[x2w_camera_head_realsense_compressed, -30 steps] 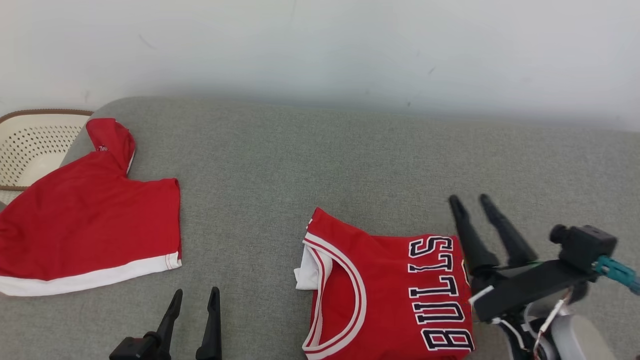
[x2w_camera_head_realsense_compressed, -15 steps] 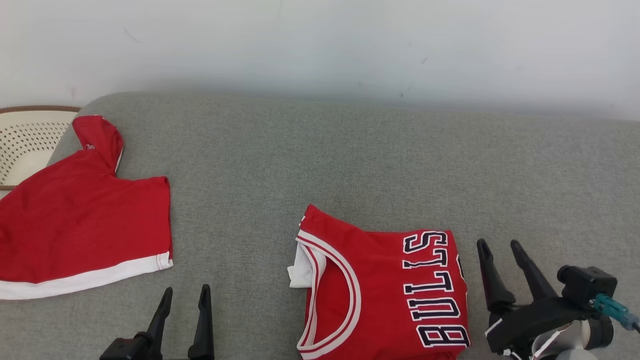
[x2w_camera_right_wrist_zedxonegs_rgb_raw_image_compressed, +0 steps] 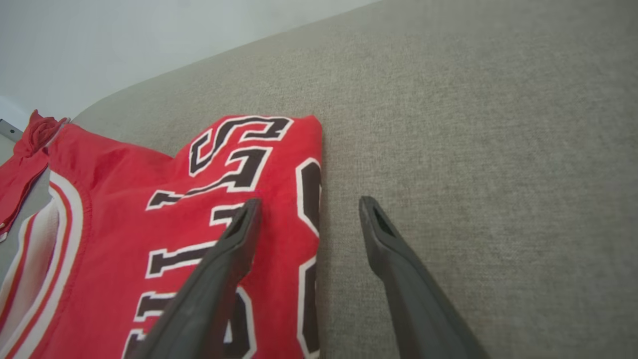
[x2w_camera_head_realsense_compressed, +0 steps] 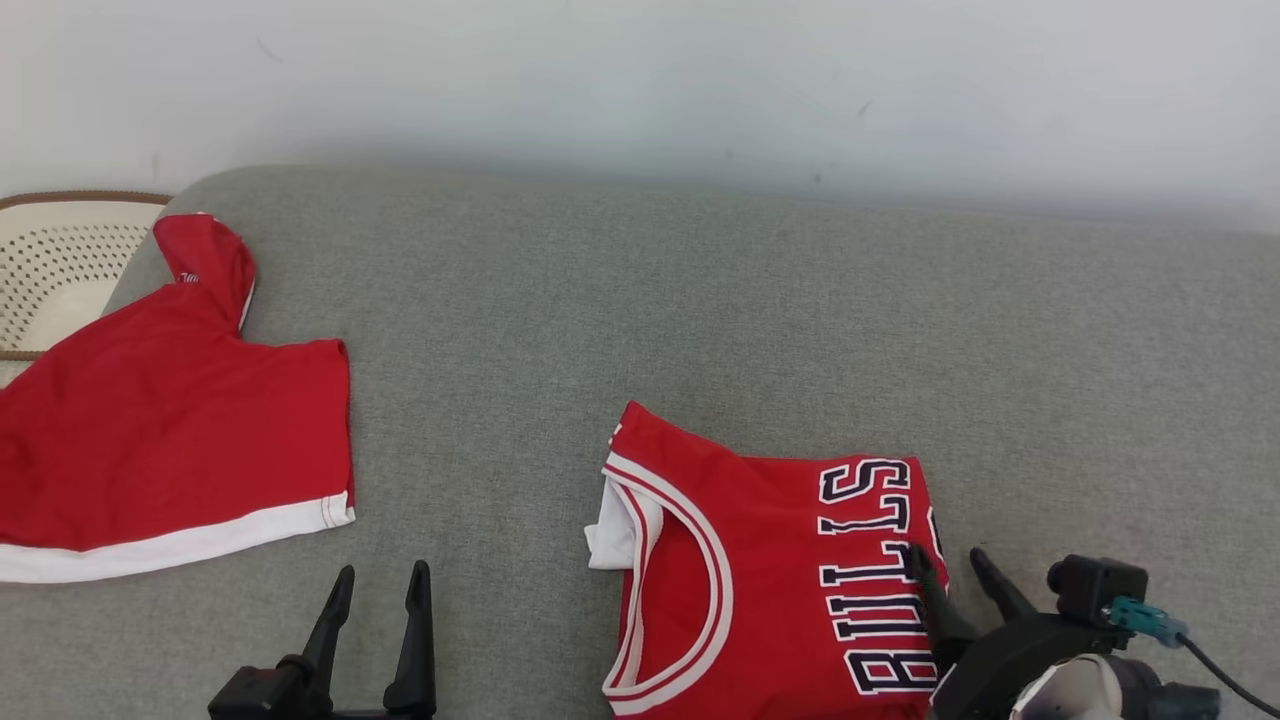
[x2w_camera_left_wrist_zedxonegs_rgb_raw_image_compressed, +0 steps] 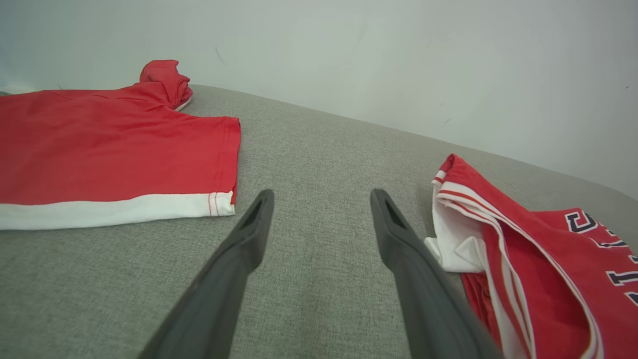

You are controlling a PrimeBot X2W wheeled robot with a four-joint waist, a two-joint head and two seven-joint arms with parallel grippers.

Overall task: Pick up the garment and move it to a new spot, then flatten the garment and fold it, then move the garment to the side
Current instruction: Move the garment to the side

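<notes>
The left fingers [x2w_camera_left_wrist_zedxonegs_rgb_raw_image_compressed: 232, 269] spread wide and empty over the grey couch [x2w_camera_head_realsense_compressed: 600, 300] near its front edge. The right fingers [x2w_camera_right_wrist_zedxonegs_rgb_raw_image_compressed: 222, 271], equally wide, hold nothing and straddle the right edge of the folded jersey [x2w_camera_head_realsense_compressed: 760, 560], having drawn back from beyond its far corner. A cream basket [x2w_camera_head_realsense_compressed: 60, 270] stands past the couch's left end, contents unclear.

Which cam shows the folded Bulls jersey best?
Head view: the jersey shows collar, lettering and both side edges, cut off at the frame bottom. Left wrist view gives its collar end at a low angle; right wrist view gives its lettering end up close.
</notes>
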